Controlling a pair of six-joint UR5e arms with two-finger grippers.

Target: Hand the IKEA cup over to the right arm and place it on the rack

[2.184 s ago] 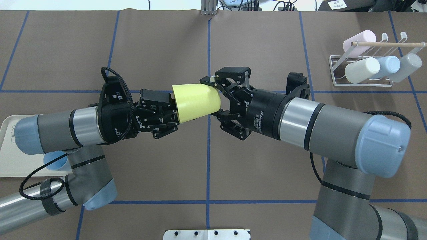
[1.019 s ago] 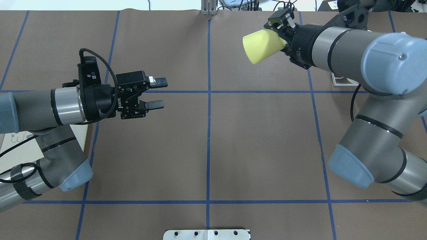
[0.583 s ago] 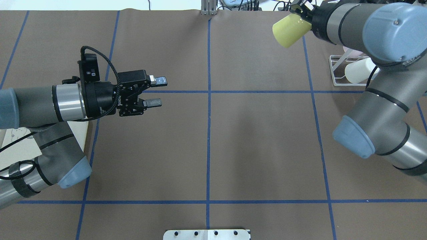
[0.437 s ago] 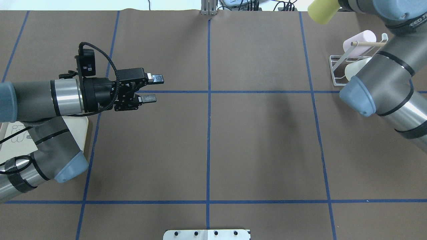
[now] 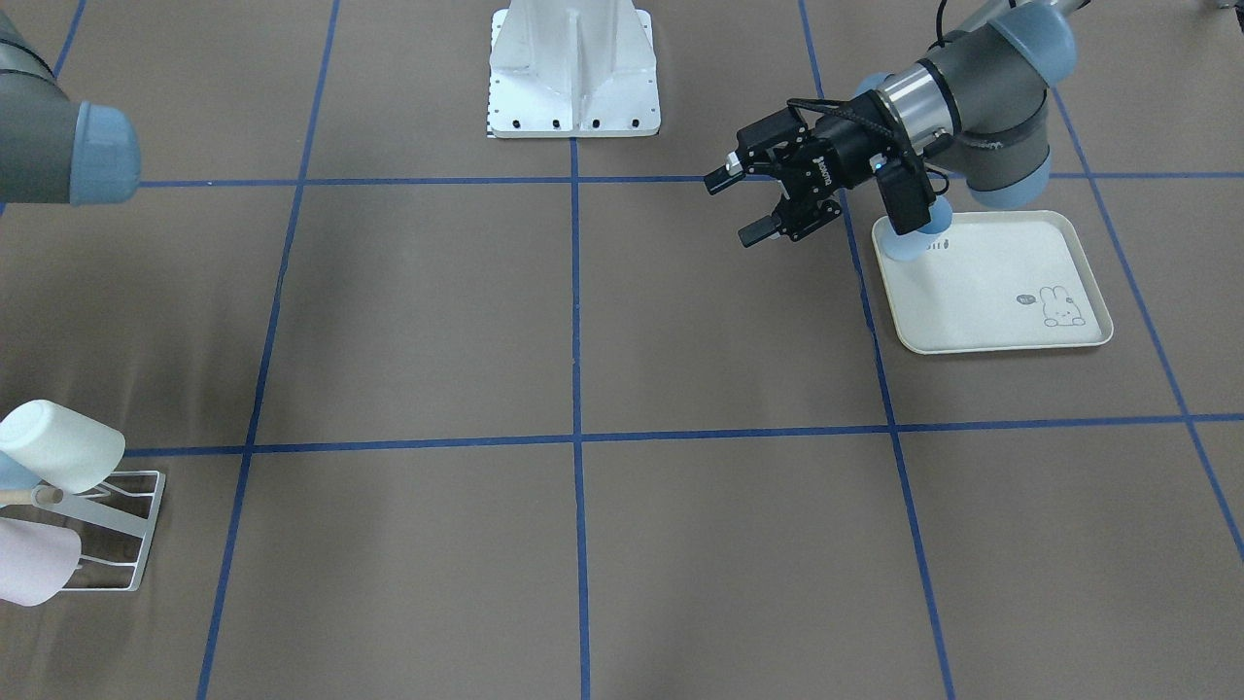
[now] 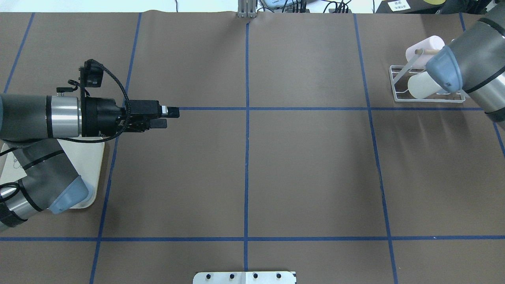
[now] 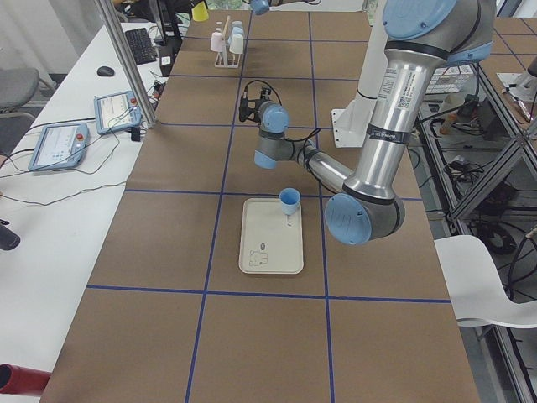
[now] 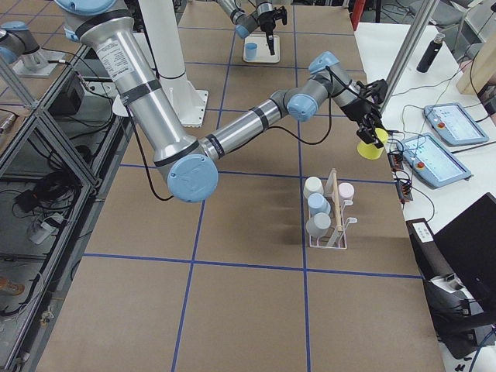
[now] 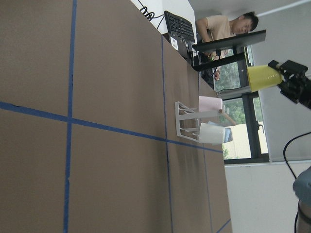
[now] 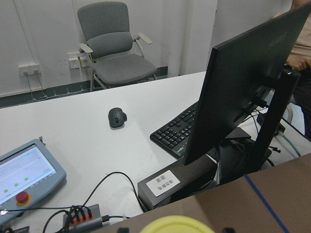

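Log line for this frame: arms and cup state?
step: handover done, placing pending | left gripper: open, empty | right gripper: shut on yellow cup | rack: yellow cup not yet on it

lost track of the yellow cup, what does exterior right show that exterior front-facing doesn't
Only exterior right: the yellow cup, held by the right gripper, not yet on the rack, and all four pale cups already racked. Only front-facing: a clear look at the tray's rabbit print and at the left gripper, open and empty. Both: the rack, cut off at the front-facing view's edge, the tray, and the left gripper.
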